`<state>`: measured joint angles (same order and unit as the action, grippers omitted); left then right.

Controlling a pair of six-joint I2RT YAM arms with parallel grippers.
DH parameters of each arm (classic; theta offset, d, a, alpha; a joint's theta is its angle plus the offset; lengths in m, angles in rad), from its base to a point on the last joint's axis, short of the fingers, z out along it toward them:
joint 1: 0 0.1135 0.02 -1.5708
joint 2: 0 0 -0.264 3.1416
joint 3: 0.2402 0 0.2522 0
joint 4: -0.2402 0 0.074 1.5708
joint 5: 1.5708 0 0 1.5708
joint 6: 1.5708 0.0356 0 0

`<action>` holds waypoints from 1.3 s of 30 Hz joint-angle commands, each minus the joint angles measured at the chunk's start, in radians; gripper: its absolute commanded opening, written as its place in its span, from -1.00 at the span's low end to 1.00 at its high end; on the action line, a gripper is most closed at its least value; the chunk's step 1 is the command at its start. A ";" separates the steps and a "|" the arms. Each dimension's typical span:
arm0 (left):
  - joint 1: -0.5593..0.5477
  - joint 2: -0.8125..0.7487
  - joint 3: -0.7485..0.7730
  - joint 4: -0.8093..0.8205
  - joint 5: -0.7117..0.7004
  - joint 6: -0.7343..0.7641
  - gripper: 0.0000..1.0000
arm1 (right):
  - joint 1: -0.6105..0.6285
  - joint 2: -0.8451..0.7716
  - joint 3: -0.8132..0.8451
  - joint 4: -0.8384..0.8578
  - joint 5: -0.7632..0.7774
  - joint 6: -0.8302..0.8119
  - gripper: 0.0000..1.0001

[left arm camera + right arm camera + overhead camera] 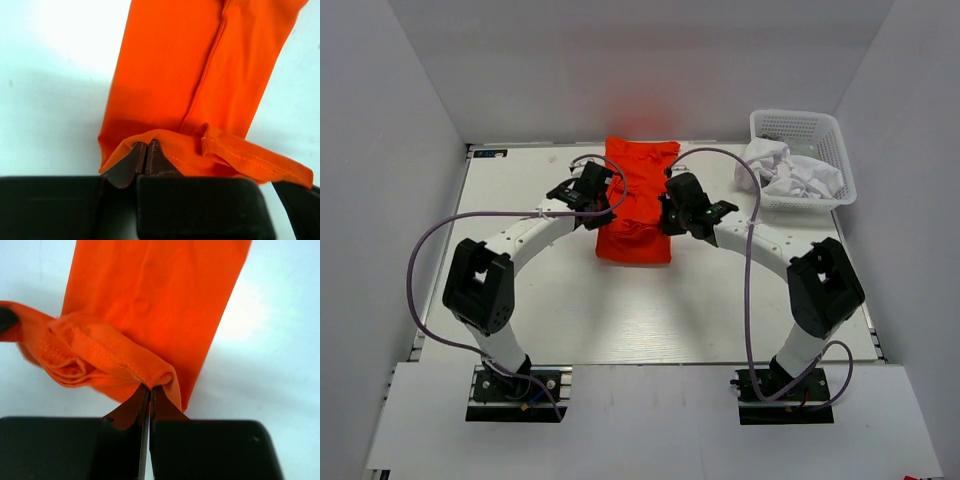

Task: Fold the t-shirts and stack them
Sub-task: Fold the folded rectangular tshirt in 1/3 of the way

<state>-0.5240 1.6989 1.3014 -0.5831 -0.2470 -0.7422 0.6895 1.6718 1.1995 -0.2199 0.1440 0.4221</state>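
The orange-red t-shirt (638, 200) lies as a long narrow strip up the middle of the table, its near end lifted and bunched. My left gripper (601, 190) is shut on the shirt's left edge; the left wrist view shows the hem (165, 145) pinched between its fingertips. My right gripper (669, 205) is shut on the right edge; the right wrist view shows a rolled fold of cloth (150, 375) in its tips. White t-shirts (790, 172) lie crumpled in the basket at the back right.
A white plastic lattice basket (820, 128) stands at the table's back right corner. Purple cables loop from both arms over the table. White walls close in the left, right and back sides.
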 commanded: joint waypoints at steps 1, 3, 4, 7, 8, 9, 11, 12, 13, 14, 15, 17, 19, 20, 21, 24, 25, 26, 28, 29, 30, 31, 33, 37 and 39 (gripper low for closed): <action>0.030 0.036 0.105 0.012 -0.011 0.064 -1.00 | -0.038 0.057 0.124 -0.005 0.020 -0.072 -1.00; 0.042 0.074 0.165 0.022 0.002 0.078 -1.00 | -0.063 0.100 0.155 -0.009 0.014 -0.086 -1.00; 0.051 0.097 0.186 0.022 0.011 0.087 -1.00 | -0.065 0.108 0.182 -0.009 0.012 -0.086 -1.00; 0.071 0.182 0.272 -0.011 0.011 0.098 -1.00 | -0.096 0.157 0.231 -0.009 -0.013 -0.101 -1.00; 0.081 0.214 0.288 -0.020 0.011 0.109 -1.00 | -0.111 0.176 0.247 -0.007 -0.039 -0.115 -1.00; 0.081 0.226 0.308 -0.009 0.035 0.109 -1.00 | -0.110 0.201 0.258 -0.009 -0.053 -0.117 -1.00; 0.091 0.251 0.334 0.002 0.055 0.133 -1.00 | -0.125 0.239 0.300 -0.019 -0.072 -0.117 -1.00; 0.091 0.280 0.346 0.011 0.055 0.133 -1.00 | -0.131 0.252 0.310 -0.019 -0.084 -0.117 -1.00; 0.091 0.295 0.361 0.011 0.055 0.133 -1.00 | -0.145 0.282 0.336 -0.018 -0.096 -0.117 -1.00; 0.102 0.309 0.384 -0.001 0.066 0.144 -1.00 | -0.148 0.292 0.347 -0.019 -0.104 -0.123 -1.00; 0.102 0.320 0.384 -0.001 0.078 0.144 -1.00 | -0.151 0.305 0.359 -0.022 -0.116 -0.121 -1.00; 0.111 0.332 0.384 0.012 0.090 0.144 -1.00 | -0.162 0.347 0.397 -0.033 -0.133 -0.120 -1.00; 0.120 0.343 0.384 0.032 0.100 0.144 -1.00 | -0.173 0.370 0.416 -0.036 -0.135 -0.114 -1.00; 0.121 0.355 0.384 0.032 0.100 0.144 -1.00 | -0.179 0.378 0.419 -0.035 -0.164 -0.111 -1.00; 0.121 0.369 0.384 0.043 0.109 0.144 -1.00 | -0.183 0.382 0.417 -0.033 -0.170 -0.106 -1.00; 0.130 0.392 0.395 0.071 0.118 0.158 -1.00 | -0.194 0.399 0.420 -0.027 -0.173 -0.095 -1.00; 0.130 0.392 0.395 0.071 0.127 0.158 -1.00 | -0.199 0.404 0.420 -0.024 -0.176 -0.089 -1.00; 0.130 0.403 0.395 0.086 0.127 0.158 -1.00 | -0.206 0.416 0.419 -0.009 -0.179 -0.085 -1.00; 0.139 0.413 0.395 0.121 0.136 0.158 -0.95 | -0.209 0.424 0.434 -0.007 -0.179 -0.077 -1.00; 0.148 0.426 0.395 0.132 0.137 0.158 -0.91 | -0.218 0.445 0.446 0.000 -0.178 -0.077 -1.00; 0.148 0.426 0.395 0.149 0.137 0.158 -0.83 | -0.223 0.450 0.457 0.005 -0.175 -0.077 -0.92; 0.159 0.450 0.416 0.175 0.137 0.149 -0.79 | -0.232 0.463 0.465 0.017 -0.158 -0.078 -0.80; 0.199 0.478 0.500 0.186 0.137 0.138 -0.43 | -0.252 0.499 0.524 0.027 -0.153 -0.065 -0.63; 0.260 0.573 0.759 0.043 0.092 0.113 0.87 | -0.301 0.502 0.586 0.040 -0.158 -0.066 0.23; 0.271 0.573 0.782 0.017 0.092 0.113 1.00 | -0.312 0.450 0.568 0.050 -0.188 -0.086 0.81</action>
<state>-0.2943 2.3180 1.9961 -0.5117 -0.1268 -0.6197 0.4057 2.1891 1.7287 -0.2142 -0.0265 0.3576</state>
